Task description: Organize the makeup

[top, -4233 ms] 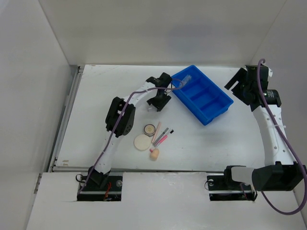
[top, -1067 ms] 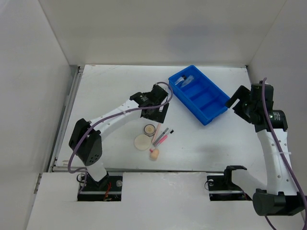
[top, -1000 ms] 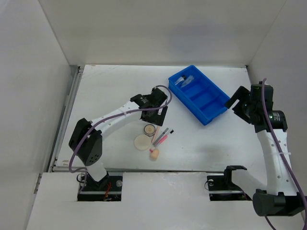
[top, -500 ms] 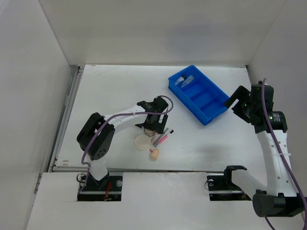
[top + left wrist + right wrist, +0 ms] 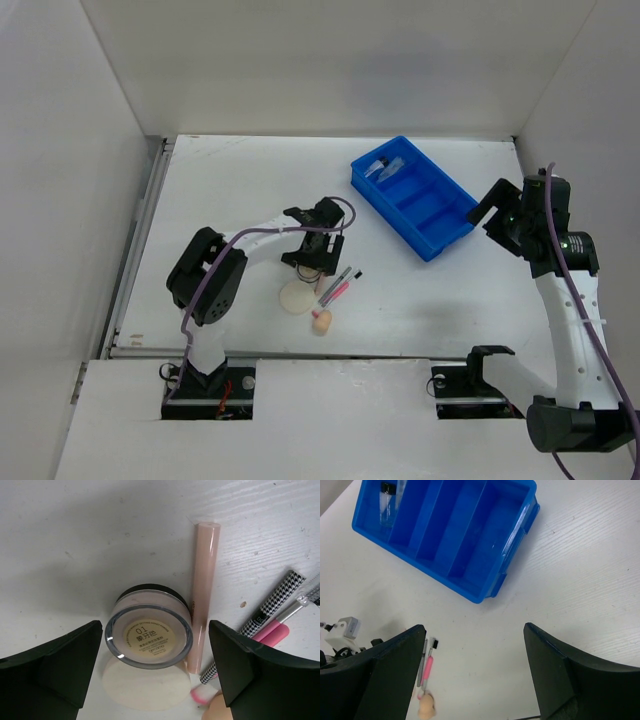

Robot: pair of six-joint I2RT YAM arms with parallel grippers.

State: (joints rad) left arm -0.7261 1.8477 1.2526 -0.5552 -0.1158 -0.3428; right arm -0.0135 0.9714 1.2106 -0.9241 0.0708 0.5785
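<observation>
Left wrist view: the left pincer [image 5: 156,647] is spread wide and holds nothing, with one dark finger on each side of a round clear-plastic compact with a yellow label [image 5: 148,628] standing on the white table [image 5: 75,540]. Just inside the right finger lies a slim peach-pink stick [image 5: 204,590], close against the compact. Nearer the wrist a flat cream round puff [image 5: 145,687] shows below the compact; whether they touch cannot be told. By the right finger lie a black-and-white checked pencil [image 5: 272,602], a pink pencil [image 5: 274,635] and a peach sponge [image 5: 219,714]. In the right wrist view the right pincer [image 5: 474,635] is also fully open and empty, with the blue divided plastic tray [image 5: 492,587] ahead of it and a clear tube with dark cap [image 5: 387,500] in its leftmost compartment. The step in hand seems to be taking the compact. The next move calls for lowering and closing on its sides without trapping the stick.
</observation>
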